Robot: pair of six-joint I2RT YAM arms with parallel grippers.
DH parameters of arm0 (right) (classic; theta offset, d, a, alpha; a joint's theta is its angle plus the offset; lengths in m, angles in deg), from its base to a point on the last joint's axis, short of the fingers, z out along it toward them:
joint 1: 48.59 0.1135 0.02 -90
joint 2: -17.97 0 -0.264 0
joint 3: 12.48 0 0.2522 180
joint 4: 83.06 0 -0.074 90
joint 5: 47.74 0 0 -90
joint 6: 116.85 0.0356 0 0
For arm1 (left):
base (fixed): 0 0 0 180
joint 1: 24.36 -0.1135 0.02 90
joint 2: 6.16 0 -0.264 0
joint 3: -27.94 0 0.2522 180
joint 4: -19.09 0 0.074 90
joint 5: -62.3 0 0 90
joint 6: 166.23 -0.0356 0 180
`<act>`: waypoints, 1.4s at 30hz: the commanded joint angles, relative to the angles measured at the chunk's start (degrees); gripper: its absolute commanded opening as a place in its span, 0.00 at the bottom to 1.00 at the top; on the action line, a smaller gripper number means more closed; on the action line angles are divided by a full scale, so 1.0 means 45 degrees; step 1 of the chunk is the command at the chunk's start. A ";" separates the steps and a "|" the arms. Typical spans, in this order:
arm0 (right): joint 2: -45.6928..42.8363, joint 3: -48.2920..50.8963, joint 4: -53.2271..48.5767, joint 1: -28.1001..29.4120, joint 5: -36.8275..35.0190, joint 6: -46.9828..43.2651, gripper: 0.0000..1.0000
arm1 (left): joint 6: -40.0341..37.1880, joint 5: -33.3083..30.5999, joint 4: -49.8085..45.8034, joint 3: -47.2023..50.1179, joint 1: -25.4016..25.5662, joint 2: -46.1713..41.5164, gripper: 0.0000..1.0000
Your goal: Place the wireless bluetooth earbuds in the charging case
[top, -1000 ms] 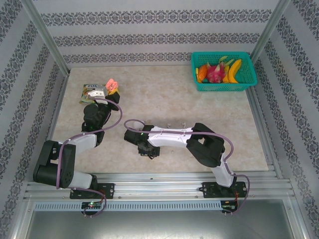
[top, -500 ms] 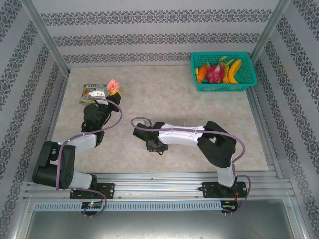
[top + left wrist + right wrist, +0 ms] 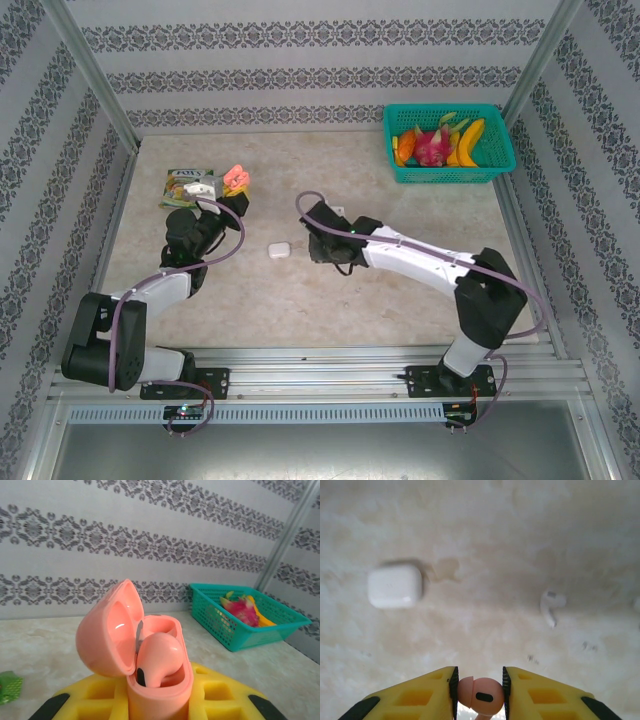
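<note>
Step in hand, I'd say: getting the 2nd pink bud to its case. Right claw (image 3: 479,681) is clenched on a salmon-pink earbud (image 3: 480,696) — tiny, glossy, dark oval spot facing the cam. Left claw (image 3: 157,705) is clamped round the open pink case (image 3: 150,675), lid tipped back, one pink bud (image 3: 161,655) seated; the slot beside it looks free. Next move likely needs both claws brought together, stem down, lined up w/ that slot — tight fit. White case (image 3: 395,586) sits shut on the table (image 3: 495,540), a white earbud (image 3: 551,606) lying near.
</note>
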State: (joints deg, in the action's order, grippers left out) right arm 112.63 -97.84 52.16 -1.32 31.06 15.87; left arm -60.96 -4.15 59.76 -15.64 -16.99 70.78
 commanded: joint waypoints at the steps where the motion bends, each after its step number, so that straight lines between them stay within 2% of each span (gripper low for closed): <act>1: -0.0856 -0.0238 0.1186 -0.0609 0.0146 -0.1232 0.31 | -0.0006 0.1259 0.0192 -0.0528 -0.0011 0.0196 0.00; 14: -0.1777 -0.1593 0.4509 -0.2532 0.2389 -0.3699 0.32 | -0.0087 0.2683 -0.0178 -0.1655 0.0638 0.1031 0.00; 26: -0.1452 -0.1942 0.7380 -0.3150 0.4846 -0.4858 0.32 | -0.0144 0.4024 -0.0567 -0.3616 0.1411 0.2393 0.00; 34: -0.1451 -0.1701 0.8217 -0.3393 0.5820 -0.5409 0.32 | -0.2087 0.4620 -0.2892 -0.4479 0.2214 0.2531 0.00; 42: -0.1548 -0.1058 0.9065 -0.3676 0.6099 -0.5499 0.32 | -0.4296 0.3057 -0.3777 -0.4503 0.2675 0.1969 0.00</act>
State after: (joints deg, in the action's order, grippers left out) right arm 106.20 -103.52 89.88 -17.35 57.13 -7.71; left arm -74.41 12.14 45.01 -34.29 -5.84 81.58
